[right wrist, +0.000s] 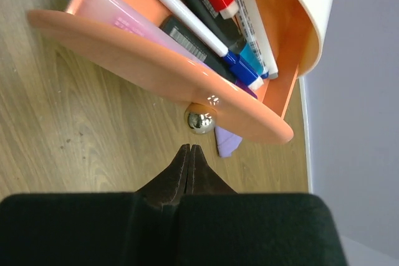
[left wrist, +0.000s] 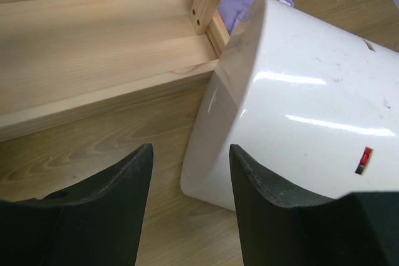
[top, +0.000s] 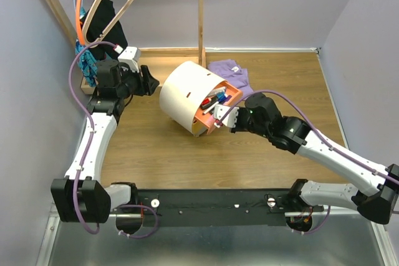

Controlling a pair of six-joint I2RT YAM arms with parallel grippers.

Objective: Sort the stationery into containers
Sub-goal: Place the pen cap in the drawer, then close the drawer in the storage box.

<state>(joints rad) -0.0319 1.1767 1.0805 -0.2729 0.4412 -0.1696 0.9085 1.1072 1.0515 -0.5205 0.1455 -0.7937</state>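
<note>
- left gripper [left wrist: 191, 154] fingers apart, empty, beside the white drum [left wrist: 312, 91].
- right gripper [right wrist: 189, 154] pinched together, near the knob [right wrist: 201, 121] of the orange drawer [right wrist: 124, 54].
- markers [right wrist: 206, 32] lie in it.

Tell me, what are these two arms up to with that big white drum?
They are sorting stationery into the cream-white drum, which lies tipped on the table. Its orange drawer is open and already holds several pens and markers. The right arm's fingers are pressed shut and empty, pointing at the drawer's small silver knob, just short of it. The left arm's fingers stand open at the drum's other end, holding nothing.
</note>
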